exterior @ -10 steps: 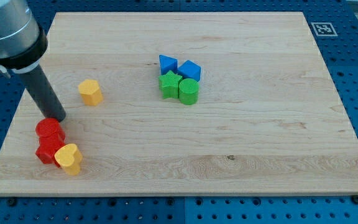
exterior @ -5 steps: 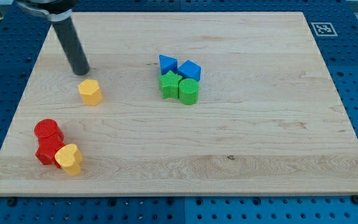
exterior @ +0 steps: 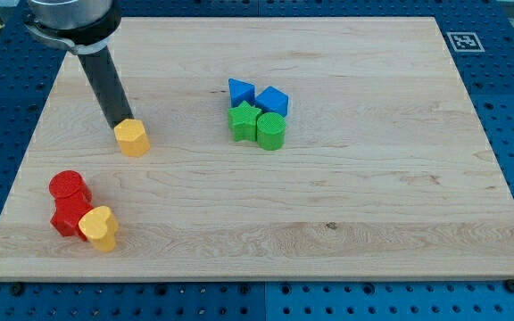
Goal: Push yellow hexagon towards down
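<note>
The yellow hexagon (exterior: 133,138) lies on the wooden board (exterior: 328,196) at the view's left, above the middle. My tip (exterior: 120,123) touches the hexagon's upper left edge, on its top side. The dark rod rises from there toward the view's top left.
At the lower left sit a red cylinder (exterior: 69,187), another red block (exterior: 67,217) and a yellow heart-shaped block (exterior: 100,226), bunched together. Near the centre top are two blue blocks (exterior: 241,91) (exterior: 273,100), a green block (exterior: 243,121) and a green cylinder (exterior: 271,130), also bunched.
My tip went from beside the red blocks up past the hexagon, then came down onto its top side. The hexagon has shifted slightly down and right.
</note>
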Controlling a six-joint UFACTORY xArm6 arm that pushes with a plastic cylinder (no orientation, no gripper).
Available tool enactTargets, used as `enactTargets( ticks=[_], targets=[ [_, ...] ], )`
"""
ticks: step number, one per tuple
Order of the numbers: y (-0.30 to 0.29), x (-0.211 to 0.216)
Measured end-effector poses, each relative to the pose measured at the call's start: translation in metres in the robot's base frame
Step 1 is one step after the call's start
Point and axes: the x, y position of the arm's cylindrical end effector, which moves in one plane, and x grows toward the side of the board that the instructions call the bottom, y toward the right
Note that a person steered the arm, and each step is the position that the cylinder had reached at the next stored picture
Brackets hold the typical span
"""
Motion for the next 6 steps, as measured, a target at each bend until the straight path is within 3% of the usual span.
enactTargets(
  ticks=[6],
  targets=[
    [0.057,0.022]
  ],
)
